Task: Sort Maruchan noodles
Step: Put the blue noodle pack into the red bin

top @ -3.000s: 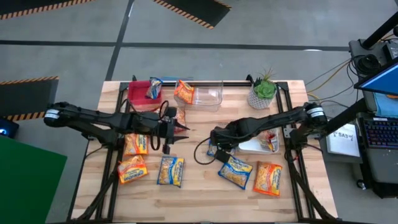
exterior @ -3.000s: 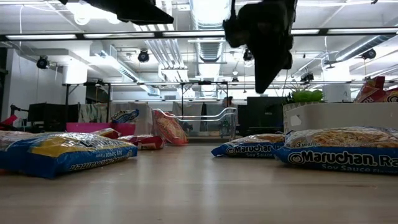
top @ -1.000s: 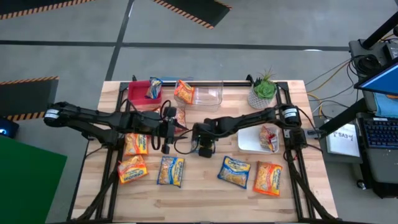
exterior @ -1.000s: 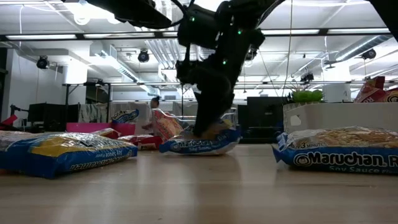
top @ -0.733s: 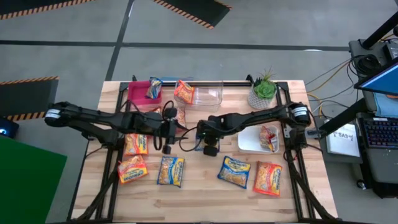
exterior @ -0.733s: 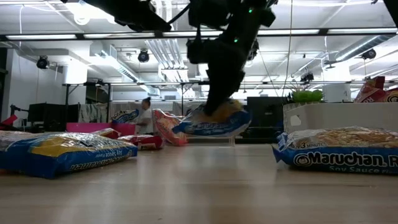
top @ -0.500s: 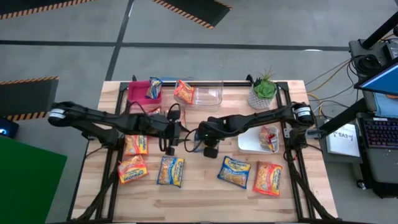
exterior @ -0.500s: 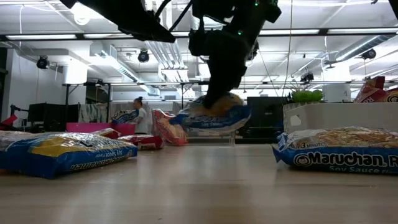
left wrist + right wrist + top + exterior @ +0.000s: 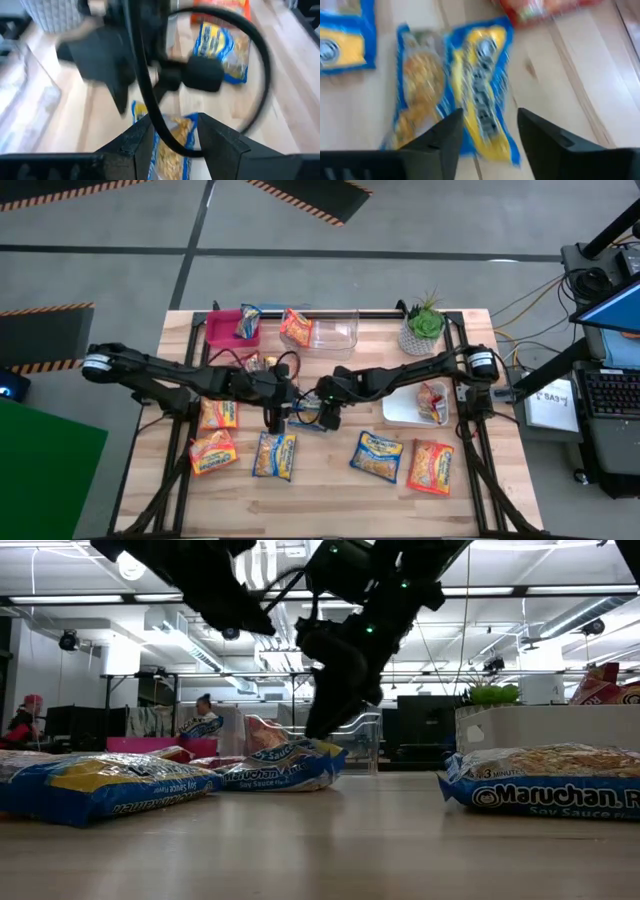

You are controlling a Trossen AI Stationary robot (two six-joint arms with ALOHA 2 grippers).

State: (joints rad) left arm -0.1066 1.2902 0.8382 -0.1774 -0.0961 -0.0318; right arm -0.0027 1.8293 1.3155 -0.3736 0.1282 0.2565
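A blue-edged Maruchan noodles packet lies flat on the wooden table between my two grippers. My right gripper hangs open just above its right end, and the packet shows past its spread fingers. My left gripper is open too, higher above the table on the packet's left side. That packet shows between its fingers, behind a black cable. Neither gripper touches it.
More packets lie toward the near edge. At the far edge stand a red bin and a clear bin, each holding a packet. On the right are a white tray and a potted plant.
My right gripper lifted the blue-edged packet off the table, carried it a little toward the left, then opened; the packet now lies flat on the table. My left gripper has come down, close to that packet.
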